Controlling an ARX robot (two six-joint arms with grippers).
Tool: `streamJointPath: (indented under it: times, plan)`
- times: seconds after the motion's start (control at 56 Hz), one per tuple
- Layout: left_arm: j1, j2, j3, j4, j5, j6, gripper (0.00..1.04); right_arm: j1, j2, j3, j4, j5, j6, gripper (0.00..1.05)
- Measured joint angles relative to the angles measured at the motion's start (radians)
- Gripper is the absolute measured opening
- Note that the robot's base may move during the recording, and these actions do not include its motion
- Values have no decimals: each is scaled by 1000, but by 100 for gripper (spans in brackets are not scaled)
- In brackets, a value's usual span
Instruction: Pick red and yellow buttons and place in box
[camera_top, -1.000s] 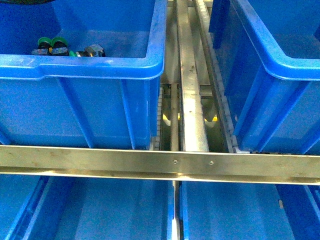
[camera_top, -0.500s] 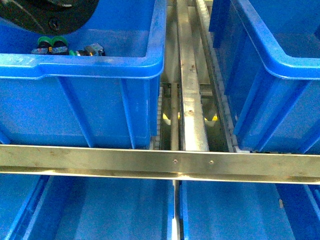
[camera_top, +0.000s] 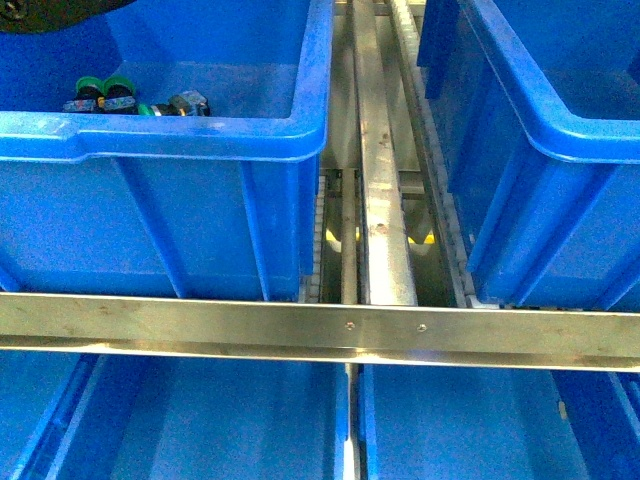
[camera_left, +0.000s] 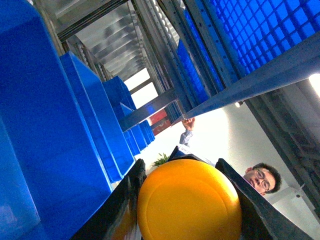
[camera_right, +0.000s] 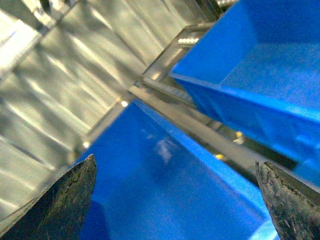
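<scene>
Front view: at far left, a large blue plastic bin (camera_top: 200, 135) sits on a rack. Toward its left, just behind the front rim, lie two small green-capped push-buttons (camera_top: 103, 88) side by side, with a dark metallic switch part (camera_top: 185, 101) just beside them. A dark rounded shape (camera_top: 50, 12) cuts into the top left corner above the bin; what it is cannot be told. A long silver metal rail (camera_top: 380, 180) runs away from the camera through the middle, between this bin and a second blue plastic bin (camera_top: 540, 120) at right. A flat steel crossbar (camera_top: 300, 325) spans the whole width in front, with two lower blue bins (camera_top: 200, 420) beneath it.

Left wrist view: the left gripper (camera_left: 180, 170) is closed around a bright yellow round-capped push-button (camera_left: 189, 202). Its black fingers (camera_left: 131, 187) press against either side of the cap. Behind it are a row of blue bins, grey shelving, and a person in glasses (camera_left: 260, 177).

Right wrist view: the right gripper (camera_right: 175, 195) is spread wide, with nothing between its dark fingers (camera_right: 70, 195). It hangs above blue bins on the metal rack.
</scene>
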Motion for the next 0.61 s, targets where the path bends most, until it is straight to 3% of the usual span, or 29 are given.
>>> streamJointPath:
  times: [0.107,0.232,0.428,0.607]
  plan:
    - [0,-2,-2,-11,0,10,33,90,-10,-13,12,10,268,97]
    - [1,-2,-2,-17,-2,21,33,291,-15,-47,67,92,495,97]
    - [-1,-6,-2,-36,-8,39,33,559,23,-71,152,195,590,97]
    - [-3,-6,-2,-49,-8,47,33,683,79,-71,204,220,600,97]
